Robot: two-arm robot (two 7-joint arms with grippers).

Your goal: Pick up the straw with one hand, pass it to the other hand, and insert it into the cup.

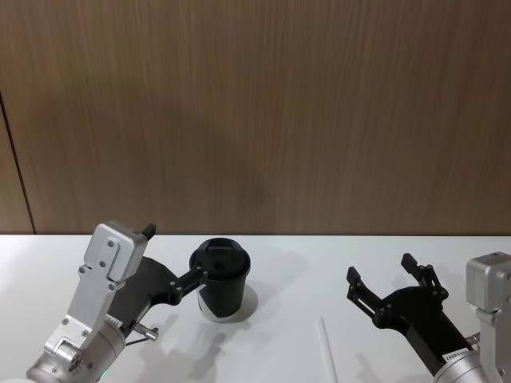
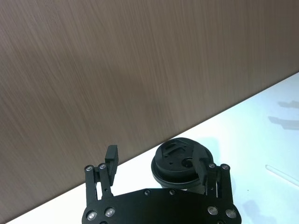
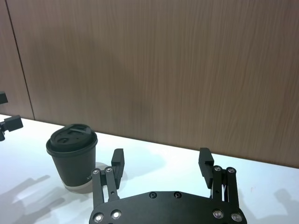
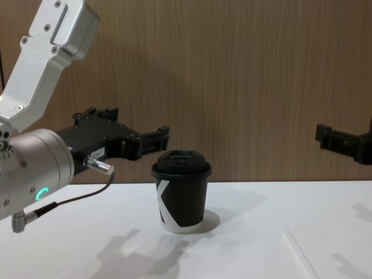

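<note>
One straw (image 1: pixel 326 348) is seen nearest, lying flat on the smooth white table (image 1: pixel 383 247). It is a thin, straight white tube, touched by nothing. It is placed between the two grippers, nearer the right one and apart from the cup.

Just beyond it, the right gripper (image 1: pixel 380 267) is held above the table. It is black and blocky, built of flat plates studded with small screws, on a silver arm. Its two short fingers (image 3: pixel 117 157) are spread wide with nothing between them.

On the other side, the left gripper (image 1: pixel 176 253) is carried on a thick cylindrical silver arm, with a green glowing ring and a dark cable seen in the chest view. Its two black fingers (image 2: pixel 111 154) are likewise spread wide and nothing is gripped. In the chest view it is held above lid height, to the left of the cup. In the head view one fingertip is seen against the lid's edge, and whether it touches cannot be told.

One cup (image 1: pixel 223 294) is stood upright farther back. It is of matte black paper tapering downward, with a white angular mark (image 4: pixel 164 204), a white base rim and a round black plastic lid (image 2: pixel 180 160) with moulded ridges.

Farthest, a brown wood-grain wall (image 1: pixel 255 120) is seen, crossed by one dark vertical seam at the left.
</note>
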